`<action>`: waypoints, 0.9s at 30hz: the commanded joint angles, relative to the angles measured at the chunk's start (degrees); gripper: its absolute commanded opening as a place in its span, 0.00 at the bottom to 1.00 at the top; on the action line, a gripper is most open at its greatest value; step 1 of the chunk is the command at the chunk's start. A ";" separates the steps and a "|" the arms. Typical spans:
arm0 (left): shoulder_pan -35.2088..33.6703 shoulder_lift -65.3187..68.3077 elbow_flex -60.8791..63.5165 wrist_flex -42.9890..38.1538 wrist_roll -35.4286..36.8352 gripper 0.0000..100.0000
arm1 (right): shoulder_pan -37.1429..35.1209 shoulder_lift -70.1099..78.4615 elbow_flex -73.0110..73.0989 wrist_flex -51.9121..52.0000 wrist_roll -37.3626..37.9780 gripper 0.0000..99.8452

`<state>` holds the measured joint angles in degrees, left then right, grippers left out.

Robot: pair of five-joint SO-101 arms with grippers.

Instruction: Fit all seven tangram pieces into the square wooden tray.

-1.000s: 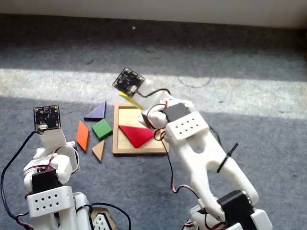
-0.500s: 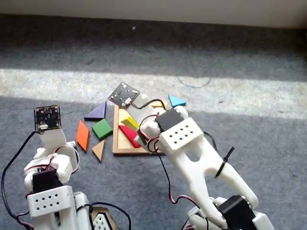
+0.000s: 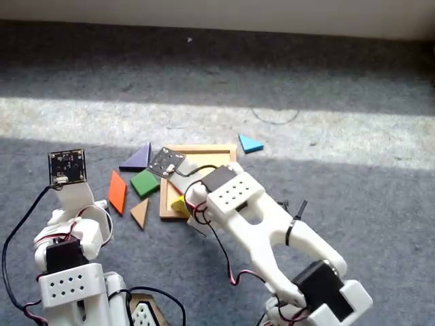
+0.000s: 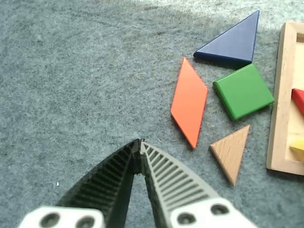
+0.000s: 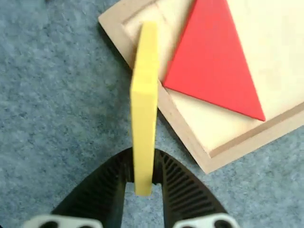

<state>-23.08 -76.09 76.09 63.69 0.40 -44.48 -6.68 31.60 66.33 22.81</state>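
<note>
My right gripper (image 5: pixel 142 172) is shut on the yellow piece (image 5: pixel 145 95), which it holds on edge over the near-left corner of the square wooden tray (image 5: pixel 237 142). A red triangle (image 5: pixel 213 66) lies flat inside the tray. In the high view the yellow piece (image 3: pixel 179 204) shows at the tray's (image 3: pixel 204 147) near-left corner, under the right arm. A purple triangle (image 4: pixel 232 42), orange parallelogram (image 4: pixel 189 100), green square (image 4: pixel 243 91) and tan triangle (image 4: pixel 231 151) lie on the carpet left of the tray. My left gripper (image 4: pixel 138 142) is shut and holds nothing, short of the orange piece.
A light blue triangle (image 3: pixel 250 143) lies on the carpet past the tray's far right corner. The right arm (image 3: pixel 265 231) covers much of the tray. A thin dark cable (image 3: pixel 272 119) lies farther back on the grey carpet.
The right arm has carried the yellow piece from the tray's far edge across to its near-left corner. The light blue triangle has come into sight. The left arm has kept still.
</note>
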 commanded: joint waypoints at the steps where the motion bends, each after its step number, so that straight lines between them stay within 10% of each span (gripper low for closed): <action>1: -0.31 -0.48 -1.89 -1.23 -0.26 0.01 | 4.53 1.63 -4.35 -0.92 -0.35 0.01; 27: -0.31 -0.48 -1.89 -1.23 -0.26 0.01 | 12.53 -0.92 -8.66 -7.25 -0.53 0.01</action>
<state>-23.08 -76.09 76.09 63.69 0.40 -30.86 -0.79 25.27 56.75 22.81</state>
